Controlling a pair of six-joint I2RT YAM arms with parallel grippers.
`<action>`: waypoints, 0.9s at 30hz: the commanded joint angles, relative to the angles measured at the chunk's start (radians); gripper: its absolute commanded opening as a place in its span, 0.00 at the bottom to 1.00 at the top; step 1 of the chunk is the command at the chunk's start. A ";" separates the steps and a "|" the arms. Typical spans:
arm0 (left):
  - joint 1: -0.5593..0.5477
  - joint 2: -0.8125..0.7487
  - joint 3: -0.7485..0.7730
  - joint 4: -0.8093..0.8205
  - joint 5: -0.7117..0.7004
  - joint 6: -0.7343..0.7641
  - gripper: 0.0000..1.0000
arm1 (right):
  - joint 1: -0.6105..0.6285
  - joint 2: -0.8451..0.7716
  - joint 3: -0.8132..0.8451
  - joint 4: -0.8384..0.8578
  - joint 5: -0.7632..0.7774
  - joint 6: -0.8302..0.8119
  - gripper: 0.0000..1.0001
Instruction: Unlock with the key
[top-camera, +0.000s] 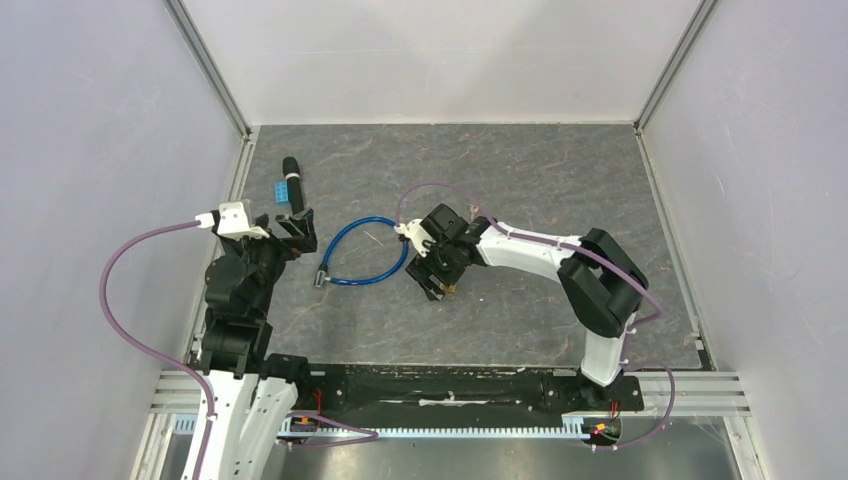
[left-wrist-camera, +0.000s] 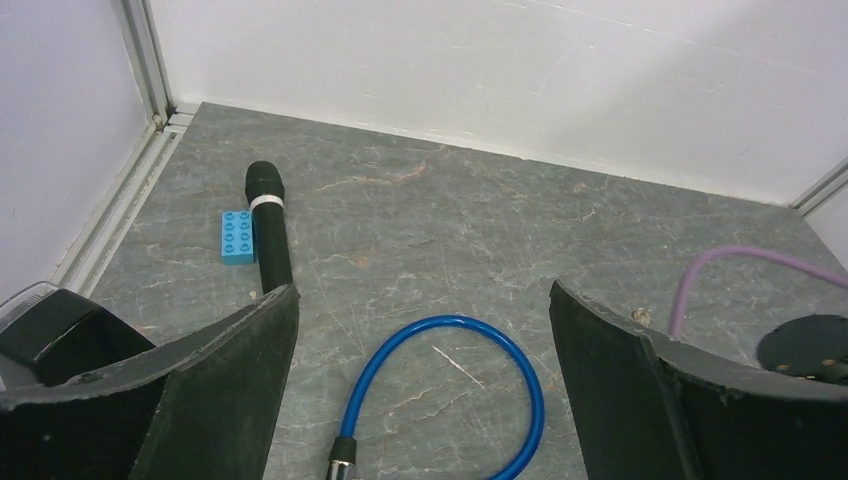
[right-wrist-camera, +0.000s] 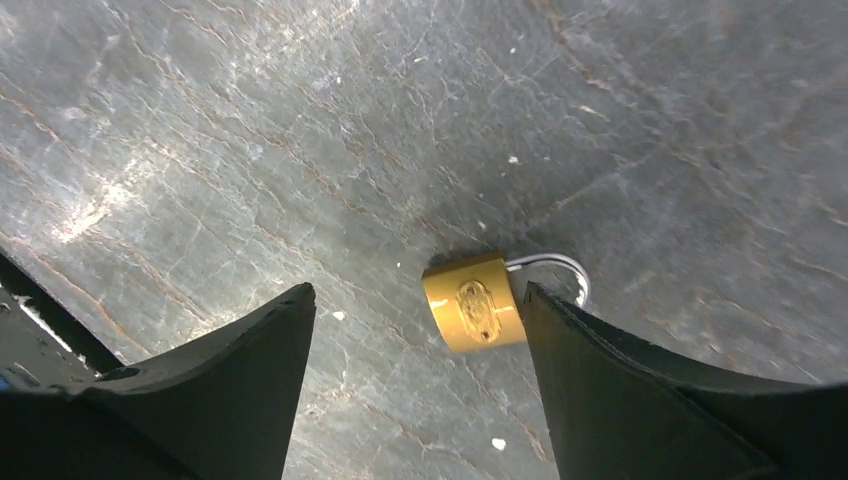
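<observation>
The padlock (right-wrist-camera: 475, 315) is flanked by the right pincer (right-wrist-camera: 415, 300), spread wide; the left pincer (left-wrist-camera: 420, 295) is likewise wide.

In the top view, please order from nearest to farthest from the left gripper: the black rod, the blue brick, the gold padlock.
1. Black rod, its near end just beyond the left gripper.
2. Blue brick, beside the rod's left side, farther back.
3. Gold padlock, far right, below the right gripper.
</observation>
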 joint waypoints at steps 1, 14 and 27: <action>-0.003 0.007 0.001 0.016 -0.005 -0.018 0.99 | 0.005 -0.123 0.028 -0.002 0.115 0.012 0.80; -0.005 0.007 -0.001 0.016 -0.002 -0.020 0.99 | 0.008 -0.070 -0.035 0.081 0.262 0.365 0.76; -0.005 0.000 0.000 0.013 0.002 -0.020 0.99 | 0.094 -0.041 -0.126 0.124 0.507 0.607 0.74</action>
